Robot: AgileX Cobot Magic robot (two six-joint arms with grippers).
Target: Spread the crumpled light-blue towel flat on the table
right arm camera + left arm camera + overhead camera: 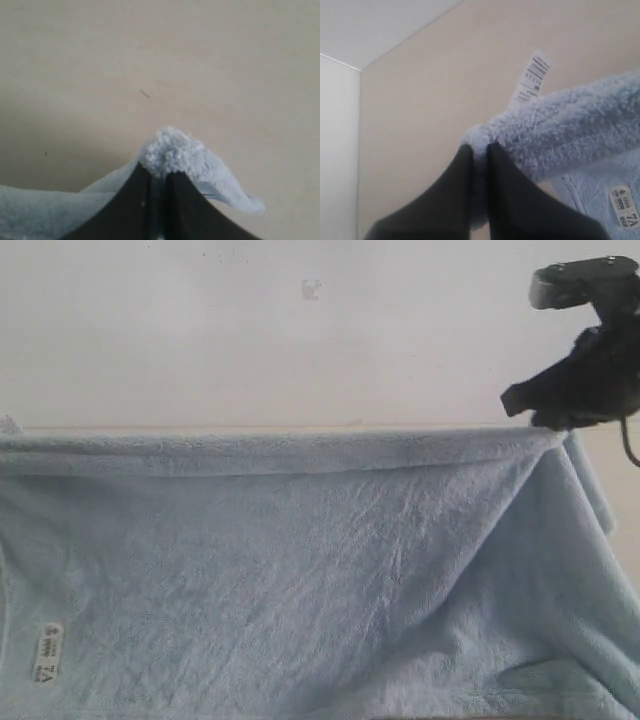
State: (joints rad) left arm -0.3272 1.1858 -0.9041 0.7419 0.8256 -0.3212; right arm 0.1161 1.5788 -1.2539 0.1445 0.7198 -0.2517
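Note:
The light-blue towel (300,570) hangs stretched across the exterior view, its top hem taut and level, a white label near its lower left. My right gripper (548,423) pinches the towel's upper right corner. The left gripper is outside that view. In the left wrist view my left gripper (479,148) is shut on a fluffy towel corner (560,130), with a white tag sticking out beside it. In the right wrist view my right gripper (159,172) is shut on a tuft of towel (172,150), above the beige table (160,60).
A white wall (250,330) fills the background behind the towel. The table's far edge (300,426) shows as a thin line just above the towel's hem. In the left wrist view the table (435,90) meets the wall at a corner.

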